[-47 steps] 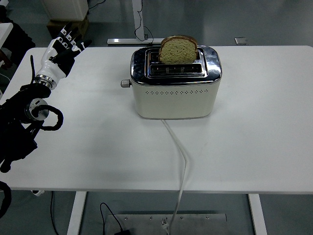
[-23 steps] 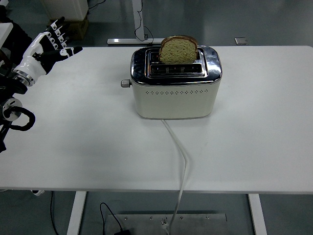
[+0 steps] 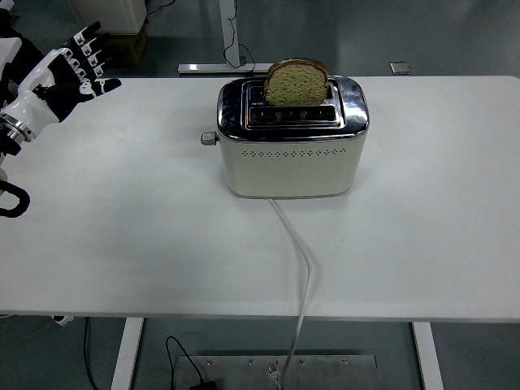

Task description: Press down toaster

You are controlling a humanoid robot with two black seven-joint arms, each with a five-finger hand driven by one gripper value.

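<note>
At the far left corner of the bench point(image 3: 122, 244), the left hand point(image 3: 61, 77) is raised at the table's left edge, held above the surface rather than resting on it. The black forearm enters from the left edge of the view, with a white wrist section leading up to the hand. The palm is roughly level and the fingers point(image 3: 88, 50) extend toward the far edge and slightly rightward. All of them are spread apart and nearly straight, and the thumb points right toward the toaster. The hand holds nothing and touches nothing.

The toaster point(image 3: 290, 138) stands upright toward the far edge of the bench, slightly right of centre, well apart from the left hand. Its body is cream with a polished metal top. A slice of bread point(image 3: 296, 82) stands upright in the farther slot, protruding well above the top; the nearer slot shows no bread. The lever point(image 3: 210, 139) projects from the toaster's left end, high on the body. A white cord point(image 3: 301, 268) runs from the base of the toaster's near face across the bench and over the near edge.
</note>
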